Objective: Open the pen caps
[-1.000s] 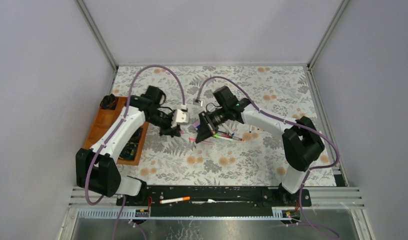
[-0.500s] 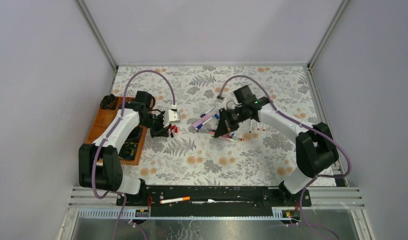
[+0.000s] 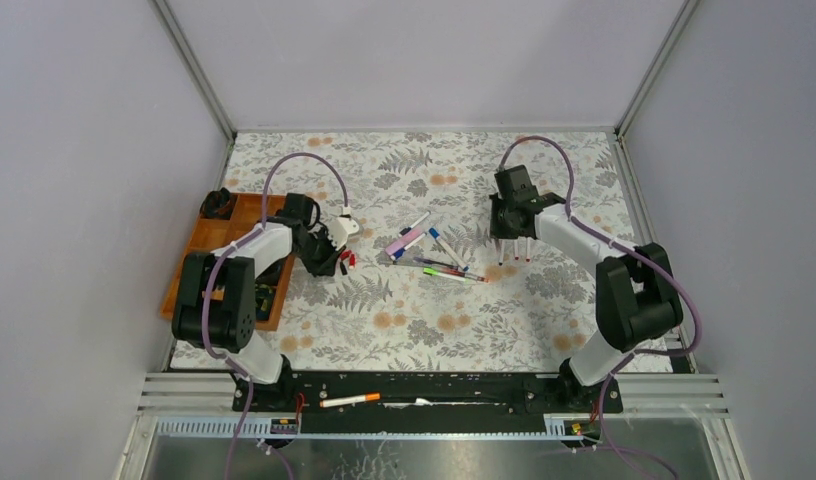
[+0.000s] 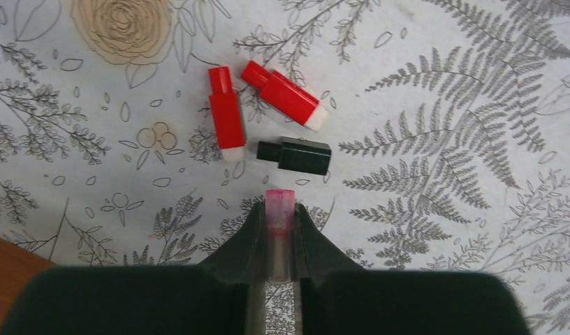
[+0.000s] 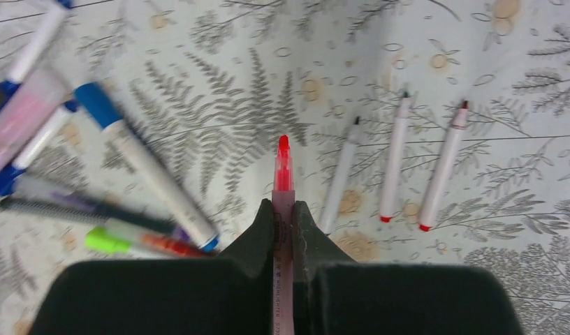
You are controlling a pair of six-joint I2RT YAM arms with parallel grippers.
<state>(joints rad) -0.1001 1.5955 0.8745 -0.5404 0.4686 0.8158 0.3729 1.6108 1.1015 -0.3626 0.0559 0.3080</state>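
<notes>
My left gripper [image 4: 280,211] is shut on a pink pen cap [image 4: 280,198] that sticks out past its fingertips, low over the cloth. Just ahead of it lie two red caps [image 4: 225,115] [image 4: 285,94] and a black cap [image 4: 300,155]. My right gripper [image 5: 283,206] is shut on a pink highlighter pen [image 5: 283,174] with its red tip bare. To its right, three uncapped white pens [image 5: 393,162] lie side by side. To its left lies a heap of capped pens [image 5: 144,167]. In the top view the left gripper [image 3: 342,256] and the right gripper [image 3: 511,232] are far apart.
A wooden tray [image 3: 206,243] holding dark items sits at the table's left edge, beside the left arm. The pen heap [image 3: 434,256] lies mid-table between the arms. An orange-ended pen [image 3: 350,400] rests on the black rail at the near edge.
The two grippers were close together mid-table and have drawn apart. The left one went left with the pink cap. The right one went right with the highlighter, over to the three uncapped pens.
</notes>
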